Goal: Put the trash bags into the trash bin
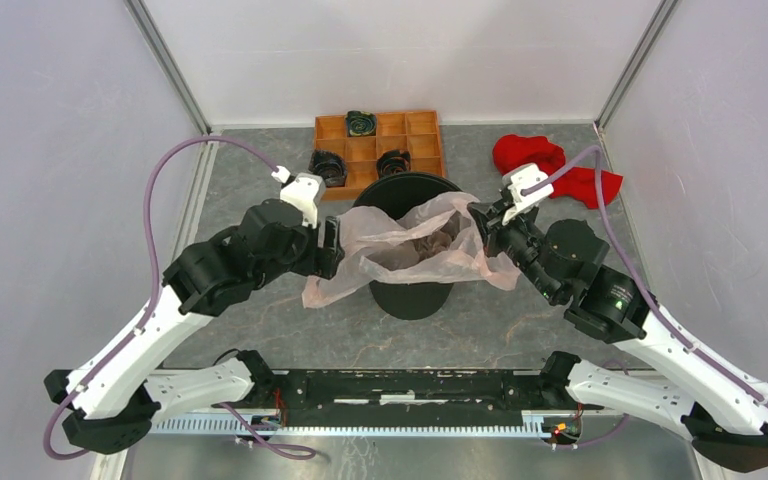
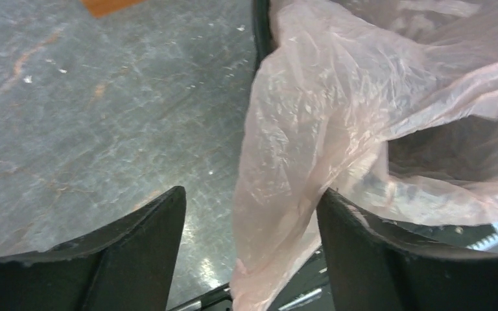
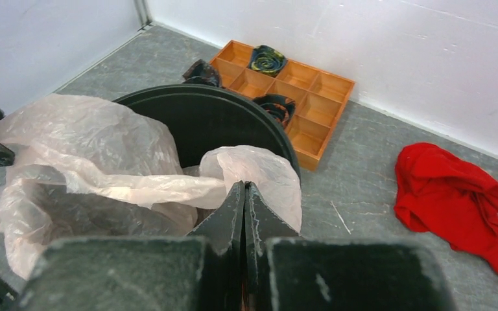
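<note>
Pink film bag (image 1: pixel 400 250) draped across bin (image 1: pixel 410 300), largely outside.
Clamped only by right gripper (image 3: pixel 244 188); left gripper (image 2: pixel 251 194) jaws apart, so slide-off is risked.

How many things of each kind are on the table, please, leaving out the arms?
Bag: 1
Bin: 1
Tray: 1
Red cloth: 1
Dark rolls: 3
Total: 7

One pale pink film bag (image 1: pixel 355 265). One round black bin (image 1: pixel 410 295). One orange compartment tray (image 1: pixel 425 125); its compartments are in three rows of four. Three dark coiled bundles (image 1: pixel 361 122) (image 1: pixel 327 166) (image 1: pixel 393 161). One red cloth (image 1: pixel 535 155). Two grippers: one left gripper (image 1: pixel 328 248) and one right gripper (image 1: pixel 480 222).
</note>
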Controlling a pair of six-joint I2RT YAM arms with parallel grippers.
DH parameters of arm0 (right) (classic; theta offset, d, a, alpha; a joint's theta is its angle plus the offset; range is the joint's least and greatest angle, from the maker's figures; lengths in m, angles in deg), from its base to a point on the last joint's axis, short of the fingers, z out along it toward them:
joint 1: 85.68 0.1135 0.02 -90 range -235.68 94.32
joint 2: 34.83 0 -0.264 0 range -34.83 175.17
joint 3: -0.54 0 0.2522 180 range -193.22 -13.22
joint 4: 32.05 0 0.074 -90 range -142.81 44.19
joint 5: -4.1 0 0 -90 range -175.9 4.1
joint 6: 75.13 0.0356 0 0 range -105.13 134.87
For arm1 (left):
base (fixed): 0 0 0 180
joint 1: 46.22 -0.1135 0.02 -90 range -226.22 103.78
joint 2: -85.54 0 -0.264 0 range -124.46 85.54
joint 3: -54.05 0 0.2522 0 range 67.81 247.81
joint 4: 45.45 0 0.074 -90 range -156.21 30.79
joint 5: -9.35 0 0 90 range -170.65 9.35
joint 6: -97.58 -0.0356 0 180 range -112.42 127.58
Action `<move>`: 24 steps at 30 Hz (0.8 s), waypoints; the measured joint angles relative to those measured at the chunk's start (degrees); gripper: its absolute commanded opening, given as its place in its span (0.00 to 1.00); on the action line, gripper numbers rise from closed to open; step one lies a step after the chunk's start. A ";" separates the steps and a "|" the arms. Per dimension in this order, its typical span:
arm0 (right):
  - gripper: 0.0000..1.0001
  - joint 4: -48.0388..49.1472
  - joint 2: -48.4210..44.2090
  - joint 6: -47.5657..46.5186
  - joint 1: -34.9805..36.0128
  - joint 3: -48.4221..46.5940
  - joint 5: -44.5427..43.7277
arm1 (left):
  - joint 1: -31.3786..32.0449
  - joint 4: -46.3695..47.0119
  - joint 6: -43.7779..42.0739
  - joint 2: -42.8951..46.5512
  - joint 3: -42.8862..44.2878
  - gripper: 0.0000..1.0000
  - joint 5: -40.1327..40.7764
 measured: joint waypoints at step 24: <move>0.00 1.90 16.52 -3.26 -18.36 -5.55 -1.55 | -5.44 -2.27 -2.23 -17.20 11.69 0.20 12.37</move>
